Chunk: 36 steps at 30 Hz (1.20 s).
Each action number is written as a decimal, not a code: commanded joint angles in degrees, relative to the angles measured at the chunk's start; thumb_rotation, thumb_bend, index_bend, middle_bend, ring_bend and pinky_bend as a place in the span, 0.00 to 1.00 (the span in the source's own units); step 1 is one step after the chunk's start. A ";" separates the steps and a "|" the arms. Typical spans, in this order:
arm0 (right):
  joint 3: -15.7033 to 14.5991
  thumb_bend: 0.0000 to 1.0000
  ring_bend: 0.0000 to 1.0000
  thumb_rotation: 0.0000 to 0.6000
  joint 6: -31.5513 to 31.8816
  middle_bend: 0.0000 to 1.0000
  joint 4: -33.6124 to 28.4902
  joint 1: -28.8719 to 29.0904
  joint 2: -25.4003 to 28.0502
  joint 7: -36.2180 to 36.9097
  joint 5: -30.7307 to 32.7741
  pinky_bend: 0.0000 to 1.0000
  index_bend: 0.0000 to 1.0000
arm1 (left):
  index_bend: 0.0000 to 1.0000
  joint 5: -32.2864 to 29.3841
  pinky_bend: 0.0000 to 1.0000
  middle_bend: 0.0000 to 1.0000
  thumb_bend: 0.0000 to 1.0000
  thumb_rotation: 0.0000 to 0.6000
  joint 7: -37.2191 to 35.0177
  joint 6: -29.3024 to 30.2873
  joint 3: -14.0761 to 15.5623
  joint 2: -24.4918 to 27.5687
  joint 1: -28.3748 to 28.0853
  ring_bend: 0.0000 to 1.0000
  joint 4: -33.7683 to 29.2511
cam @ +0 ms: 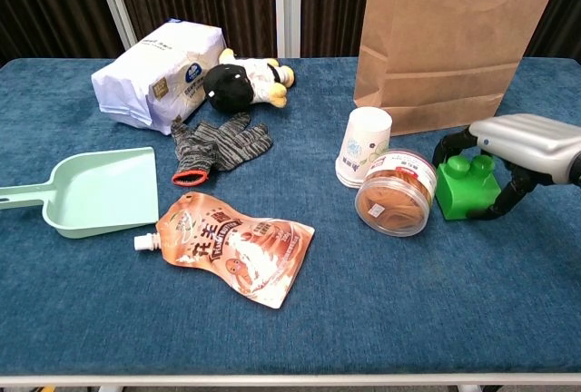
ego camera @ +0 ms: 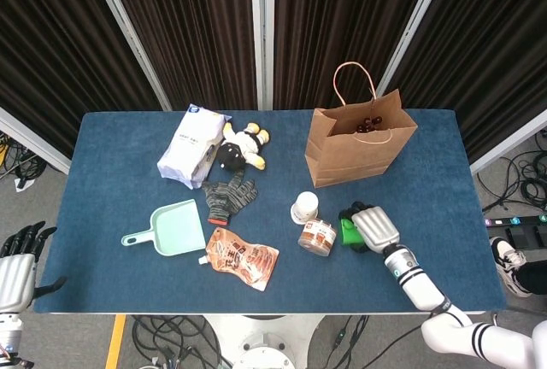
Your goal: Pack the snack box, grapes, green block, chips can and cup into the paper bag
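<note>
The green block (ego camera: 348, 231) (cam: 463, 190) lies on the blue table just right of the chips can (ego camera: 317, 237) (cam: 395, 191). My right hand (ego camera: 373, 225) (cam: 514, 147) reaches over it from the right and grips it, fingers curled down its far-left side, thumb on its near-right side. The block still touches the cloth. A white paper cup (ego camera: 304, 207) (cam: 363, 147) stands upside down behind the can. The paper bag (ego camera: 359, 147) (cam: 454, 38) stands open beyond them with dark grapes (ego camera: 369, 125) inside. My left hand (ego camera: 17, 260) hangs off the table's near-left corner, fingers apart, holding nothing.
On the left half lie a white-blue pack (ego camera: 192, 145) (cam: 156, 70), a plush toy (ego camera: 239, 147), a striped glove (ego camera: 229, 191), a mint dustpan (ego camera: 175, 228) and an orange pouch (ego camera: 241, 258) (cam: 238, 247). The table's near edge (ego camera: 256, 311) runs close below the pouch.
</note>
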 commanded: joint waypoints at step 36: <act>21.85 0.16 0.22 1.00 -3.41 0.41 -11.01 17.08 27.51 6.06 29.04 0.43 0.49 | 0.24 -0.03 0.15 0.20 0.04 1.00 1.68 0.01 -0.12 0.99 -0.13 0.12 -1.95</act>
